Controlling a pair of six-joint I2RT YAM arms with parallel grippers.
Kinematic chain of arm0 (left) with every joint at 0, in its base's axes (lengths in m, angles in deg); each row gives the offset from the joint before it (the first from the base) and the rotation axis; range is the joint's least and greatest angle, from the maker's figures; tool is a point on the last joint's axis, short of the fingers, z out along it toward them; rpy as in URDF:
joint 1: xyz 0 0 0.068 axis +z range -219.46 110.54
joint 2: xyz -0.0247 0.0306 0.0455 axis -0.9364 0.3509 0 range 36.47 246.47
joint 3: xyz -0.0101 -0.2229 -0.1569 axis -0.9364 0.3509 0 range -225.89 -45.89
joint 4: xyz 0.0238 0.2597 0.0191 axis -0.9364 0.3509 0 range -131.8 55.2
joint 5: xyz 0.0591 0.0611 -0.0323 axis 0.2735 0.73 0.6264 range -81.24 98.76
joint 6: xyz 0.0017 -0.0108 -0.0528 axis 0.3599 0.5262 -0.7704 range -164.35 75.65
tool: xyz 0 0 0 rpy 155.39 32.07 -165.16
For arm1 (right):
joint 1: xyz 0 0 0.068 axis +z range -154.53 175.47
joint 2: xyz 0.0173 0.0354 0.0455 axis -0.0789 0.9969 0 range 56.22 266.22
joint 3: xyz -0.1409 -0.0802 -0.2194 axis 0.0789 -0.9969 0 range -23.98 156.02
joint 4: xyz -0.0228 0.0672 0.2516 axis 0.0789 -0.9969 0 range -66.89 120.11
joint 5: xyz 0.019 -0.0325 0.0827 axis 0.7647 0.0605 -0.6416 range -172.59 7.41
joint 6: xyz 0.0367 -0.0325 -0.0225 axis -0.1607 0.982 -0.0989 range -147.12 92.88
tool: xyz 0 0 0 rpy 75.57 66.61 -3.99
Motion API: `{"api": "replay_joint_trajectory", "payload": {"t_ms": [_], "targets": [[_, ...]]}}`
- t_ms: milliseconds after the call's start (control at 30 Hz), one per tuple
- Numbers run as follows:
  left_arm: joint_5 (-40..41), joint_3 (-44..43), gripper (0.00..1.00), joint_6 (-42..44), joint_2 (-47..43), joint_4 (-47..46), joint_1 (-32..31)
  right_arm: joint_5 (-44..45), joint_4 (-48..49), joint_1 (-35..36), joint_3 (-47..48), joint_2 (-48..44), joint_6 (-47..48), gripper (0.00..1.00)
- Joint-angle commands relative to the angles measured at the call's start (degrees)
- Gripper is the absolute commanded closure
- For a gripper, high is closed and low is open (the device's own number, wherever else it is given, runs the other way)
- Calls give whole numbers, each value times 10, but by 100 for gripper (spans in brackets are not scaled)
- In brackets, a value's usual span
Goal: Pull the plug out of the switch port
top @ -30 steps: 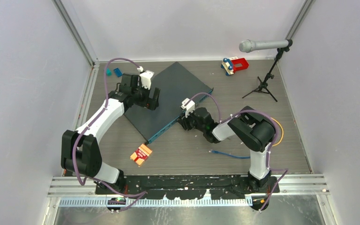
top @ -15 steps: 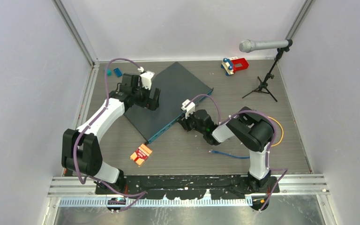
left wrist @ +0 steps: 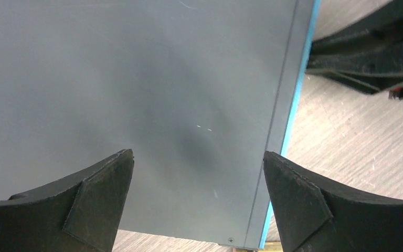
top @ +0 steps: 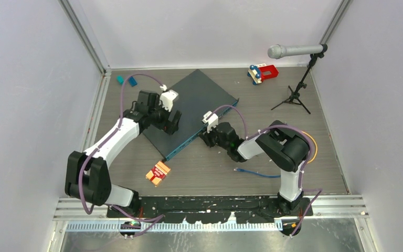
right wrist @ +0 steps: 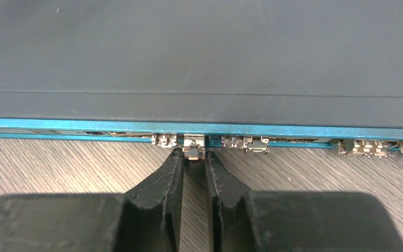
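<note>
Teal-blue metal marks the front edge [right wrist: 84, 126] of the switch [top: 194, 105], which is laid askew on the table [top: 215, 178] between the two arms. A row of sockets [right wrist: 246, 140] is seen along that edge, and a small pale plug [right wrist: 193, 147] is seated in one of them. The plug is clamped between the fingers of the right gripper [right wrist: 193, 155], low over the tabletop. The left gripper [left wrist: 198, 173] is held above the switch's dark slate top, jaws wide apart around nothing; contact cannot be told. Bare grey wood-grain is left before the edge, where a blue cable [top: 253, 172] and an orange card [top: 158, 173] are laid. A microphone stand [top: 294, 96] and a red toy [top: 263, 72] are set near the far wall.
</note>
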Motion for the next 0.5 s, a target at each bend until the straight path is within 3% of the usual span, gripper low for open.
{"api": "replay_joint_trajectory", "payload": {"t_ms": [0, 467], "targets": [[6, 27, 4, 54, -36, -13, -30, 37, -50, -5, -1, -34, -5, 100], [20, 27, 4, 69, -41, -7, -52, 45, -74, -6, -39, -75, -17, 100]]}}
